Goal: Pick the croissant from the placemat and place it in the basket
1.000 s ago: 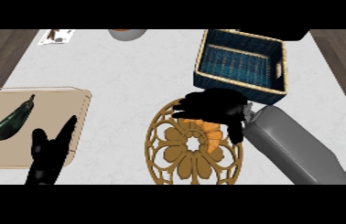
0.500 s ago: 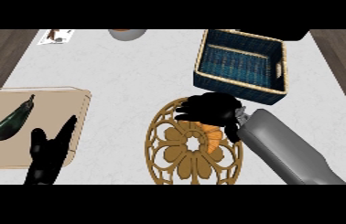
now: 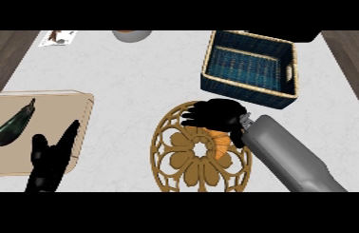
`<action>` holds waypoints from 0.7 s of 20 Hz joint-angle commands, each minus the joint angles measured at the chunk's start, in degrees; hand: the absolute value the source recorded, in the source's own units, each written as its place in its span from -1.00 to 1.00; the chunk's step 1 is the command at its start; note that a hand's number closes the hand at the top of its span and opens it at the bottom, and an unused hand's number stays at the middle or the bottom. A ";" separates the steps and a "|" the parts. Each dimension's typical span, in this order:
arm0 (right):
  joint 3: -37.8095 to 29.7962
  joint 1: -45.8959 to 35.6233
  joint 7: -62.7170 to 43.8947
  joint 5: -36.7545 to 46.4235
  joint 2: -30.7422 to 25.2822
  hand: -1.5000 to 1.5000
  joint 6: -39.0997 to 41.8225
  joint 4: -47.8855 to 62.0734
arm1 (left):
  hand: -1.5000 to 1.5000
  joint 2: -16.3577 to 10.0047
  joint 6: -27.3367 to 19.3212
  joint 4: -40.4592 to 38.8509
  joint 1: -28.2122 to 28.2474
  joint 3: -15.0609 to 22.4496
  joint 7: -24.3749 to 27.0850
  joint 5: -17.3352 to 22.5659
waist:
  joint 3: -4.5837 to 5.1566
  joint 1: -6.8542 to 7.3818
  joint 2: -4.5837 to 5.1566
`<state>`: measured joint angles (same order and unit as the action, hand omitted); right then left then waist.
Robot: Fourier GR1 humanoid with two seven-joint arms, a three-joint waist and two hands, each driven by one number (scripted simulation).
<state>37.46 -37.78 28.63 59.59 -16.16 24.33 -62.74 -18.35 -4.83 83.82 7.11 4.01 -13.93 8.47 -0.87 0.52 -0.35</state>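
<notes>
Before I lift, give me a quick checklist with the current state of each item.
1. Right robot hand positioned over the croissant: ok, it covers the croissant's upper end.
2. Grasp closed on the croissant: cannot tell, the hand hides the contact.
3. Croissant clear of the placemat: not ok, it lies on the placemat's middle.
4. Basket upright with its top open, just beyond the placemat: ok.
5. Left robot hand out of the path: ok, it rests open at the lower left, by the cutting board.
</notes>
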 commanded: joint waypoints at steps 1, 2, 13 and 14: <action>-0.41 2.84 1.65 2.25 0.60 -1.00 -3.54 1.37 | 0.00 1.29 1.67 -3.33 -0.47 0.08 -0.89 0.49 | 0.87 -0.33 0.41; -0.66 0.86 -0.10 1.96 2.51 -1.00 -0.34 1.98 | 0.00 2.48 1.34 -0.52 1.91 1.68 -2.10 0.57 | 0.86 -0.08 0.37; -0.75 -0.46 6.18 9.59 3.81 1.00 -11.76 5.87 | 0.00 2.31 3.22 -5.16 -0.14 -1.64 0.63 -0.18 | 0.88 -0.12 0.47; -3.27 0.01 -6.70 8.49 8.97 1.00 -6.63 4.93 | 0.00 3.39 1.47 -3.10 1.26 0.09 -0.22 -1.35 | 0.91 -0.39 0.33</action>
<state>36.38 -37.86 31.56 67.13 -12.36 15.35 -59.15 -17.11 -3.65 83.77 7.20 2.64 -13.89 7.12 -0.77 0.44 -0.54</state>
